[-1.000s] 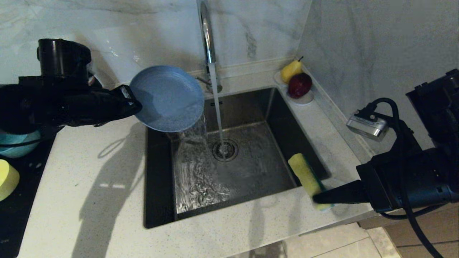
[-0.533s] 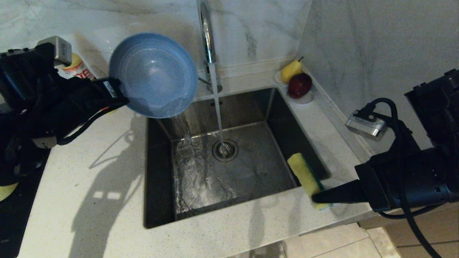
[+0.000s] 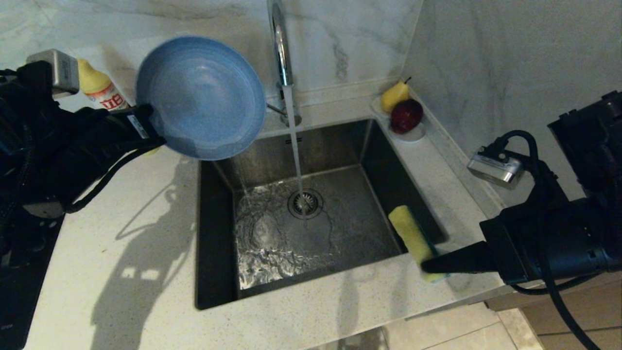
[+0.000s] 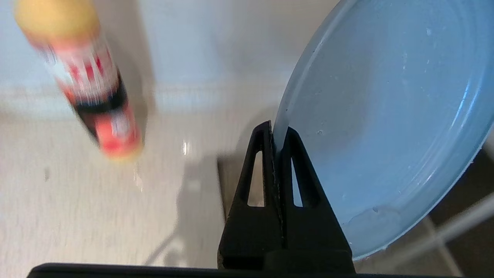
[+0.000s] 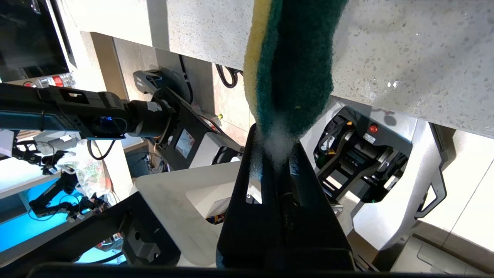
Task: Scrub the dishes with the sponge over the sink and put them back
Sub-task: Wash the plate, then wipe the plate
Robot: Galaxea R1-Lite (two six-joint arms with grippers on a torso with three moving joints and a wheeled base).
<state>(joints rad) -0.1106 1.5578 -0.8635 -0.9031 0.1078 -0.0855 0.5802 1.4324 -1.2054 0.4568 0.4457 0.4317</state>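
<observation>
Left tool [image 3: 154,130] is clenched on the rim of the grey-blue plate [image 3: 201,97], tilted above the sink's [image 3: 379,160] back-left corner (tap [image 3: 279,43] running). Right tool [image 3: 427,265] grips the sponge [image 3: 412,233] at the sink's front-right edge, above the surface [image 3: 121,233].

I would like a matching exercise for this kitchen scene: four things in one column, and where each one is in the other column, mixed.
Things:
1. plate
2. sponge
3. pear
4. bottle

Places:
A. on the saucer in the corner behind the sink
B. in the right gripper, at the sink's right edge
C. on the counter behind the left arm
D. in the left gripper, tilted, left of the tap

Pairs: 1-D, 2-B, 3-A, 4-C
</observation>
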